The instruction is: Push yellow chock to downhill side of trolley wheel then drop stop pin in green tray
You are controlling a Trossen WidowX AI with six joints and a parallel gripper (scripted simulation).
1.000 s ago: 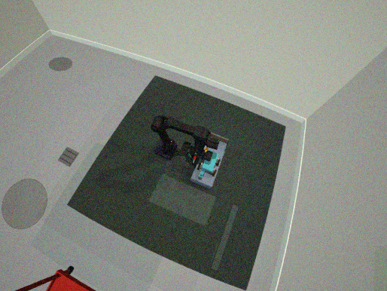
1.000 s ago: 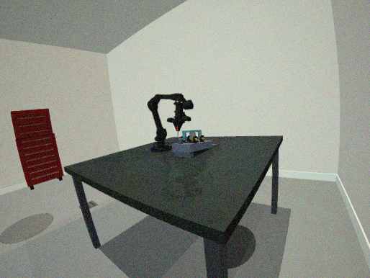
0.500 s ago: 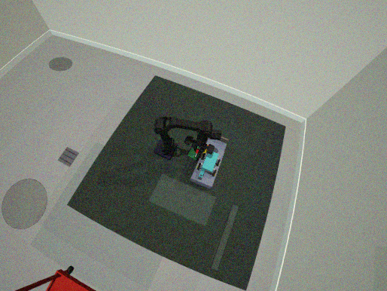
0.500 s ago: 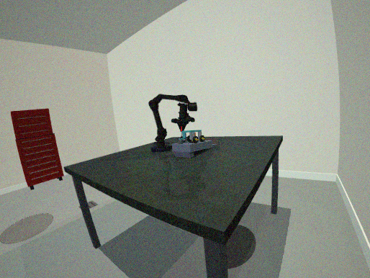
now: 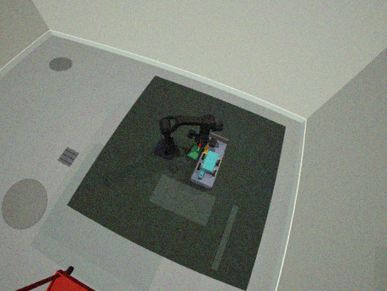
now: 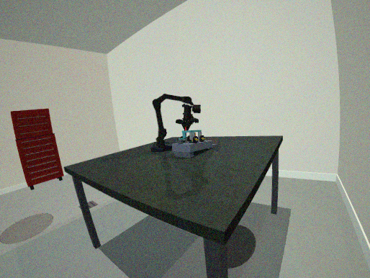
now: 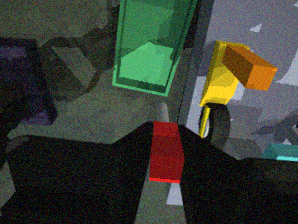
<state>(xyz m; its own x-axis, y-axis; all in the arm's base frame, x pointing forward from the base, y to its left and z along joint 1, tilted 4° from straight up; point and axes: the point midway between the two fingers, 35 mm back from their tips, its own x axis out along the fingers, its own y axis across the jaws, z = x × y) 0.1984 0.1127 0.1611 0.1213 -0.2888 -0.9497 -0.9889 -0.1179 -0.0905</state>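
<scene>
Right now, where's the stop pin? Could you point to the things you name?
Wrist view, bottom centre: the stop pin (image 5: 199, 145) (image 6: 186, 128) (image 7: 166, 152) is clamped by its red head between the fingers, below the green tray (image 5: 193, 151) (image 7: 116, 65) in the image and left of the chock (image 5: 205, 149) (image 7: 218, 75).
</scene>
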